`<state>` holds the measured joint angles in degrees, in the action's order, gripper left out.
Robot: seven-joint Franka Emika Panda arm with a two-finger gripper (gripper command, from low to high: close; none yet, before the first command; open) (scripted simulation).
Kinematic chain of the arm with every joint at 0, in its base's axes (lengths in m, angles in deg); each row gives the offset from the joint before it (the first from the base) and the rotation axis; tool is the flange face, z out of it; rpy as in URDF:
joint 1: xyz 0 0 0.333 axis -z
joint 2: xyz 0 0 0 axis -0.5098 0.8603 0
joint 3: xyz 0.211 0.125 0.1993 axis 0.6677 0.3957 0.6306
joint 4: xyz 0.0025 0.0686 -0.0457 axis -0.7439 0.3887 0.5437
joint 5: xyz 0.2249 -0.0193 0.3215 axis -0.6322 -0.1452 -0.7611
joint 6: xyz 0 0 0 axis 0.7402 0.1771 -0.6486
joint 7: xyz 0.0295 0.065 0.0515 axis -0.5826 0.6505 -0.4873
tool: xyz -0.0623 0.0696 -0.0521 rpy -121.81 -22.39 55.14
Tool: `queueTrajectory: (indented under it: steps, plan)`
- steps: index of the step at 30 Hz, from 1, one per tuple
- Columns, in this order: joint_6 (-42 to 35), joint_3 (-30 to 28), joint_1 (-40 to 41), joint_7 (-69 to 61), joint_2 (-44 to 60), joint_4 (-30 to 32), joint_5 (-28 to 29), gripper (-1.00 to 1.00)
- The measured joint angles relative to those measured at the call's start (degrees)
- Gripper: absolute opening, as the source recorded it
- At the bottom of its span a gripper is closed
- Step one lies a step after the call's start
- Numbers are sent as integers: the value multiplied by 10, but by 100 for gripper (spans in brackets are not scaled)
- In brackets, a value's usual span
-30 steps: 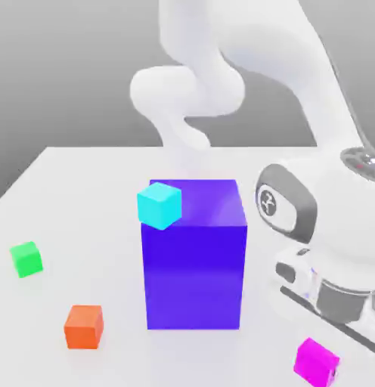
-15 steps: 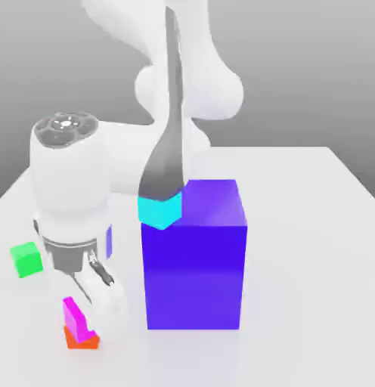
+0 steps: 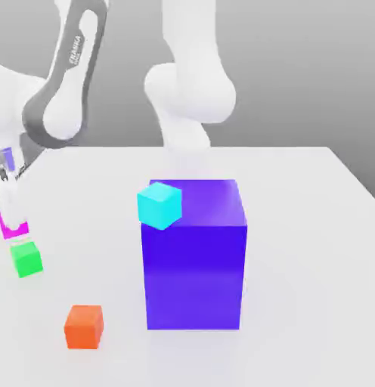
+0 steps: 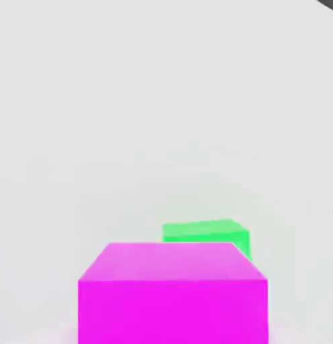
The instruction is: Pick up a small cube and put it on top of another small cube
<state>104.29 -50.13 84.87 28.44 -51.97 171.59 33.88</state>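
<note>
Since a moment ago my arm has swung all the way across to the exterior view's left, and the pink cube point(image 3: 10, 225) came with me. My claw point(image 3: 9, 219) is shut tight on it, right at the edge of that view. Now the pink cube hangs in the air just above the green cube point(image 3: 26, 258), which sits on the white table point(image 3: 296, 227). From my hand view, the pink cube point(image 4: 172, 292) is close in front and the green cube point(image 4: 208, 234) peeks out behind it, a bit off to one side.

That is my worry. I think I am not lined up yet. If I let go now, the pink cube could land on the green one's edge, tip over and fall onto the table. If I come down too fast, I could bump the green cube and push it away. The orange cube point(image 3: 84, 326) and the big blue block point(image 3: 194, 253) with the cyan cube point(image 3: 159, 205) are far enough away to be safe
</note>
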Motion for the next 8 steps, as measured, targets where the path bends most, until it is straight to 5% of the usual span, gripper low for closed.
queueTrajectory:
  steps: [4, 5, 8]
  plan:
    - [72, 14, 8, -21, 73, -1, -20, -100]
    - [89, 17, 10, -25, 91, -2, -24, 100]
    - [89, 17, 10, -25, 91, -2, -24, 100]
